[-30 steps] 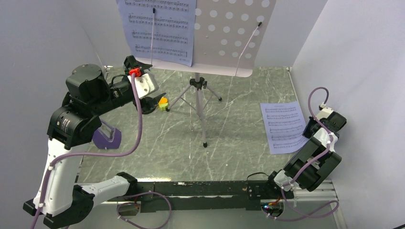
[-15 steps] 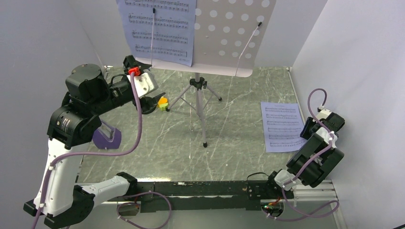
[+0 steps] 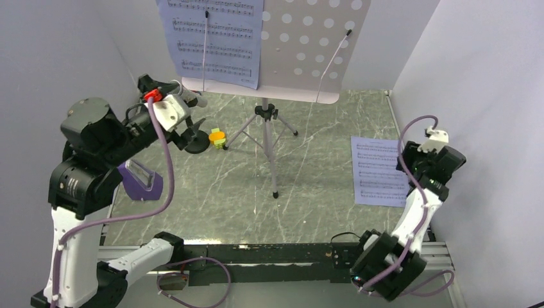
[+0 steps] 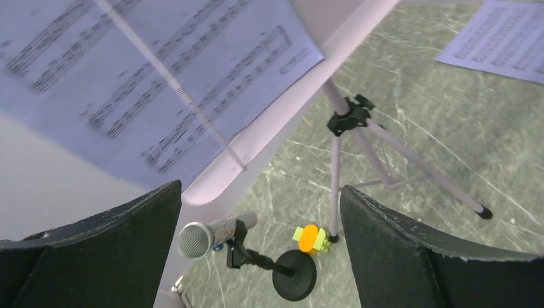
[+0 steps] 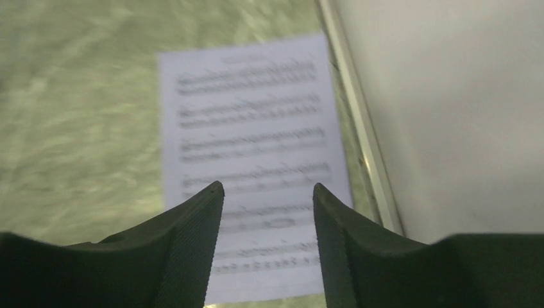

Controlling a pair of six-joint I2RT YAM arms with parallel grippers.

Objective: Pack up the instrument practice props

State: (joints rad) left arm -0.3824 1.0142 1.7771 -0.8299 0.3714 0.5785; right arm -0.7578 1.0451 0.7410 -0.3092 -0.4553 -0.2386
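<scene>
The grey perforated music stand stands at the back on tripod legs, and a sheet-music page rests on it. A second page lies flat at the right. My right gripper hovers open over that page, holding nothing. My left gripper is wide open and empty, above the silver microphone, its black round base and the orange-and-yellow-green block. The purple metronome sits at the left, partly hidden by the left arm.
White walls close in the table on the left, the back and the right. A metal rail runs along the right wall beside the flat page. The black mounting bar crosses the near edge.
My right gripper has gone from shut to open, and its arm has straightened up over the flat page. My left arm has drawn back to the left, away from the block.
</scene>
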